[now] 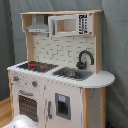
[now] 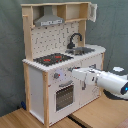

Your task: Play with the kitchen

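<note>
Boxy white-and-wood kitchen, glossy hob

Hob on the kitchen counter, toward the first exterior view's left; sink beside it to the right, faucet standing at the sink's back edge. Hood above the hob. Oven door below the hob, knobs between them. Arm in front of the kitchen (second exterior view's right), reaching toward the oven front.
</note>
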You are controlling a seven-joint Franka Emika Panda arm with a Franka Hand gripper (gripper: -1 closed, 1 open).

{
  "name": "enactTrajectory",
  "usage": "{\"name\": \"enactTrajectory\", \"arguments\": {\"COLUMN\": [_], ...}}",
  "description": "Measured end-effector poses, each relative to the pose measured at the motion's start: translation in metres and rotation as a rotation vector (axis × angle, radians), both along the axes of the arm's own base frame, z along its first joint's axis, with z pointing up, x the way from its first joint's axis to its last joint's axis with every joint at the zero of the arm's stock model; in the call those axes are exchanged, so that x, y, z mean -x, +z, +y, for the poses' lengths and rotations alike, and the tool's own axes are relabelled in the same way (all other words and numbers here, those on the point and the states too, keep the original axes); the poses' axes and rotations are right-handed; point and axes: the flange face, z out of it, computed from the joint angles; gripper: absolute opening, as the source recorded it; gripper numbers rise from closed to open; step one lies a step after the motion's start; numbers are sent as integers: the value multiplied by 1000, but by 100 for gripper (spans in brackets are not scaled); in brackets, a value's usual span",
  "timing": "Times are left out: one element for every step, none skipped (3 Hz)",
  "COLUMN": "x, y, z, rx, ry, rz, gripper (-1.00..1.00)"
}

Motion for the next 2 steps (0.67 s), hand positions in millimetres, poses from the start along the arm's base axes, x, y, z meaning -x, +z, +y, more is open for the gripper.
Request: {"name": "enactTrajectory", "arguments": {"x": [9, 21], "y": [-18, -33], "z": [-20, -38], "rx": [48, 82], "ry": [-10, -16], "rz": [21, 39], "gripper": [100, 100]}}
